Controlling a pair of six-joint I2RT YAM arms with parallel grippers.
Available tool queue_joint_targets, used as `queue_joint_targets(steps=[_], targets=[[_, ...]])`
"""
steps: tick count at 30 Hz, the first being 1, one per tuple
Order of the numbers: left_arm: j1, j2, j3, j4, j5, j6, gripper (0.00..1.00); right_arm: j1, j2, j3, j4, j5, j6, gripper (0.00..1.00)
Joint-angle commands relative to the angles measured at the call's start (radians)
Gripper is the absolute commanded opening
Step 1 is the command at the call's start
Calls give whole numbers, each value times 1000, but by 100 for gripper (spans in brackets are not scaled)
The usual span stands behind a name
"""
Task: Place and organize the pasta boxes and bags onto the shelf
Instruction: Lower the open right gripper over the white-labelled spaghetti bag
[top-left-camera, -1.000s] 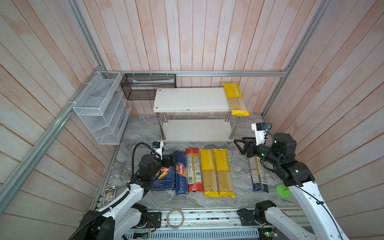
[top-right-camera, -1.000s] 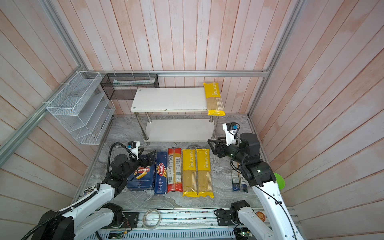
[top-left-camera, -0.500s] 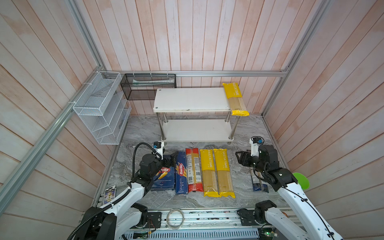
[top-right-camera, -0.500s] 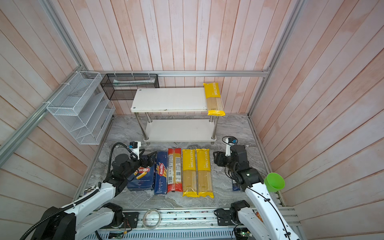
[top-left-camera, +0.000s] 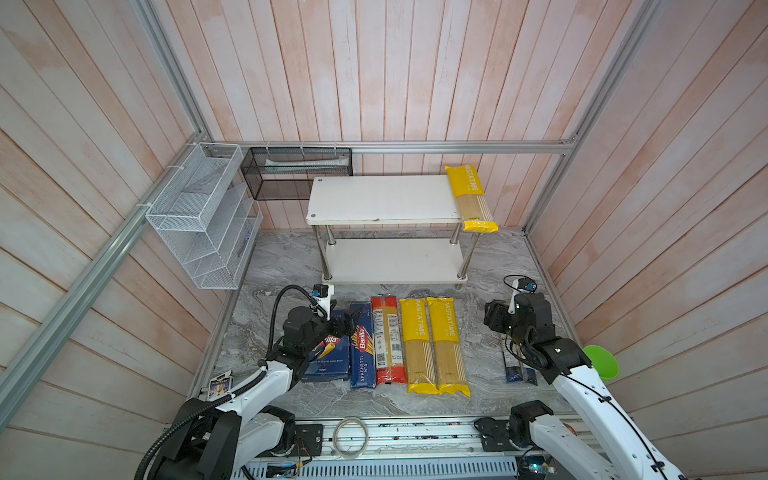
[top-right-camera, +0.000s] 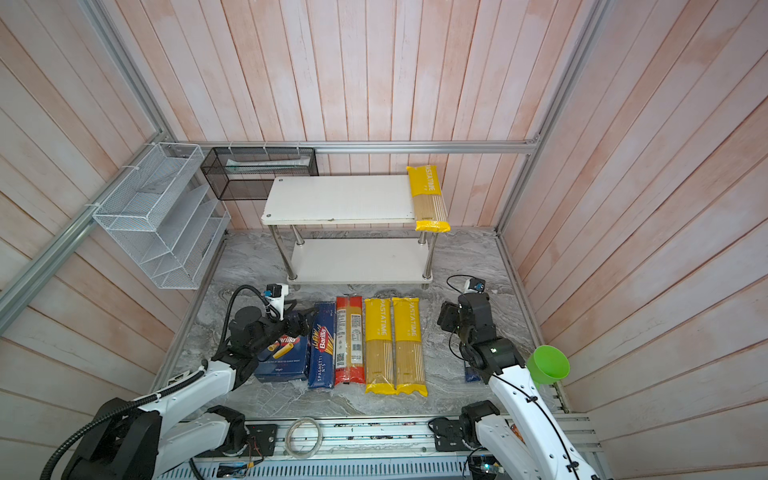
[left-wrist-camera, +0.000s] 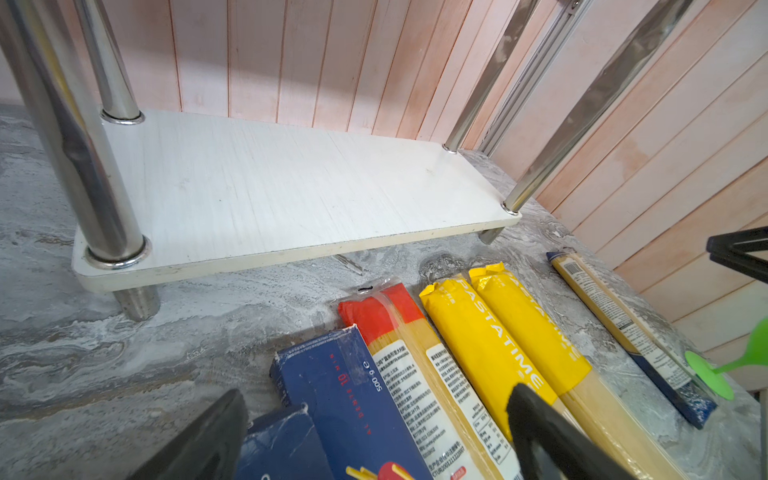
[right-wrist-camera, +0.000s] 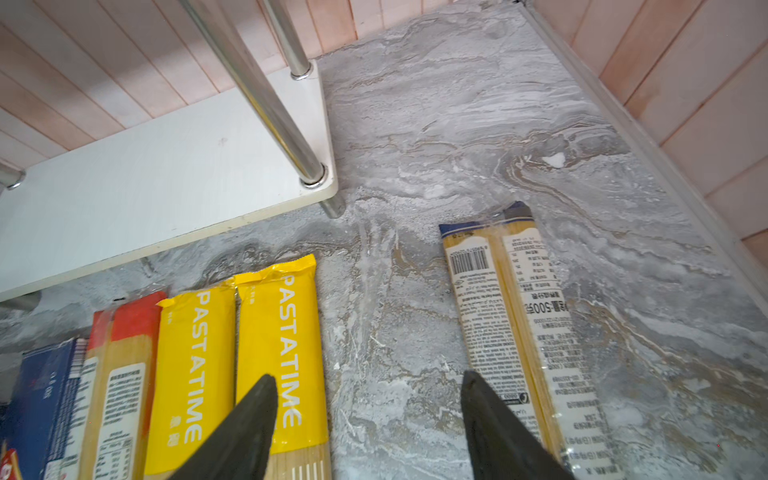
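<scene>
Shelf (top-left-camera: 382, 199): stands near the back wall. Its top is bare white from the left edge to the top bag, and the lower tier (top-left-camera: 395, 259) is bare between the legs.
Top bag (top-left-camera: 471, 199): yellow, lies along the top's right edge, with its near end overhanging the front edge.
Floor row: wide box (top-left-camera: 330, 357), narrow box (top-left-camera: 361, 353), red bag (top-left-camera: 388, 340) and yellow bags (top-left-camera: 417, 345), (top-left-camera: 448, 345) lie side by side, just short of the shelf's front edge.
Blue bag (right-wrist-camera: 523, 324): lies alone near the right wall, well apart from the row.
Left gripper (left-wrist-camera: 376, 390): jaws spread wide, released, above the boxes' far ends.
Right gripper (right-wrist-camera: 369, 376): jaws spread, gripping nothing, over the bare floor (right-wrist-camera: 395, 291) strip between the yellow bags and the blue bag.
</scene>
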Motion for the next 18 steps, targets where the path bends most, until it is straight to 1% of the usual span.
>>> queue_joint_targets(steps=[1, 3, 6, 9, 13, 18], targets=[[-6, -10, -3, 22, 2, 12, 100, -4, -10, -35, 25, 95, 6, 75], [-6, -16, 4, 6, -4, 18, 100, -10, 1, -45, 40, 108, 1, 79], [-7, -36, 13, -16, -4, 20, 100, -29, 46, -48, 48, 125, -8, 81], [-7, -56, -7, 1, -11, 25, 100, -60, 90, -40, 37, 124, -3, 83], [-8, -55, -7, 3, -4, 20, 100, -104, 137, -42, 60, 63, -3, 84], [-15, -33, 0, 2, -6, 24, 100, -143, 153, -36, 89, 21, -36, 85]])
